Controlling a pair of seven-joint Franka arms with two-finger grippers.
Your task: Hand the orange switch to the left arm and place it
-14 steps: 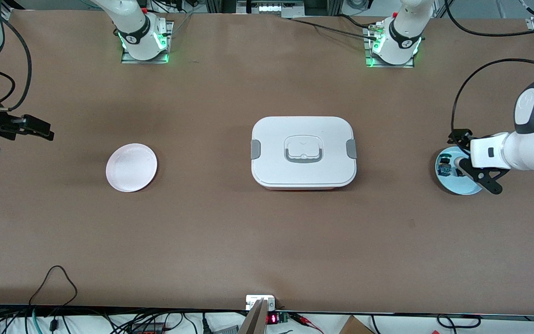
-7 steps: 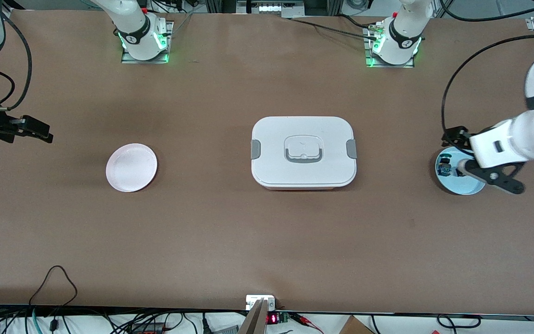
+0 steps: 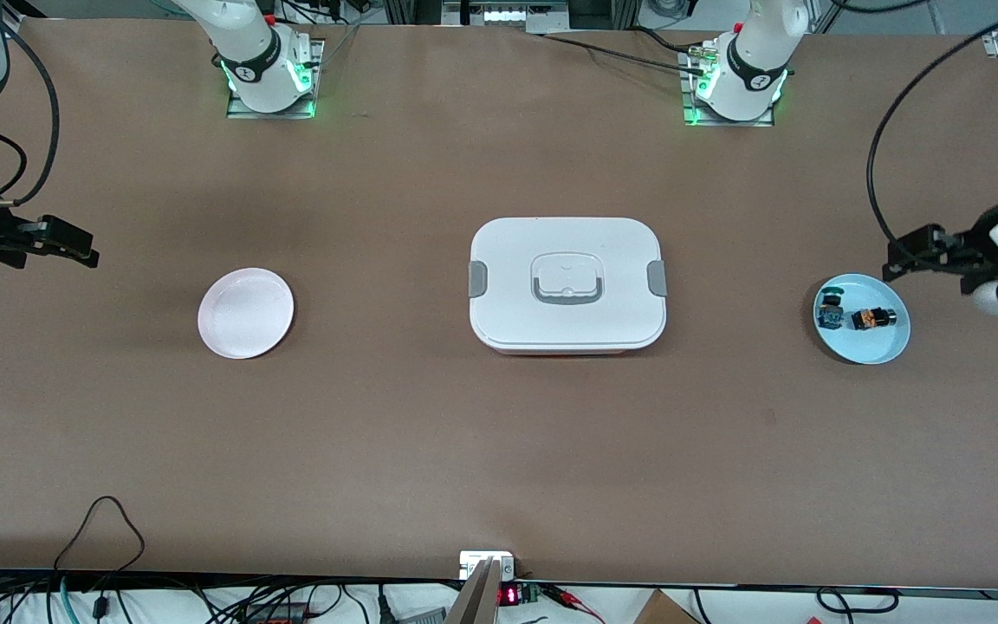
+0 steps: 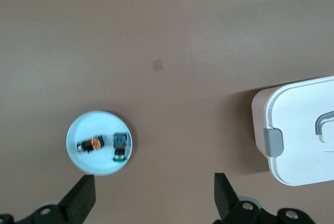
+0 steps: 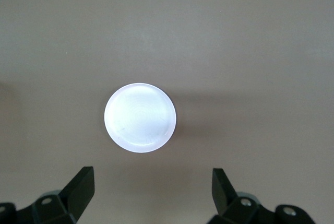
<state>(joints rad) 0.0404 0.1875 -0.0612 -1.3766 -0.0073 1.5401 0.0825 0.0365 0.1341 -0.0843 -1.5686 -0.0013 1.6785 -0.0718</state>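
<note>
The orange switch (image 3: 868, 318) lies on its side on a small light-blue plate (image 3: 876, 345) at the left arm's end of the table, beside a blue-teal switch (image 3: 830, 312). My left gripper (image 3: 919, 251) is open and empty, up in the air just off that plate's edge. In the left wrist view the orange switch (image 4: 90, 144) lies on the plate (image 4: 99, 125), apart from the open left gripper (image 4: 154, 199). The white box (image 3: 567, 282) stands at mid-table and shows in the left wrist view (image 4: 297, 130). My right gripper (image 3: 66, 243) waits, open and empty.
A small white plate (image 3: 246, 313) lies empty toward the right arm's end of the table. In the right wrist view it (image 5: 140, 117) lies below the open right gripper (image 5: 151, 192). Bare brown table surrounds the box.
My left arm has risen and swung away from over the light-blue plate toward the table's end, uncovering the orange switch. The right arm has not moved.
</note>
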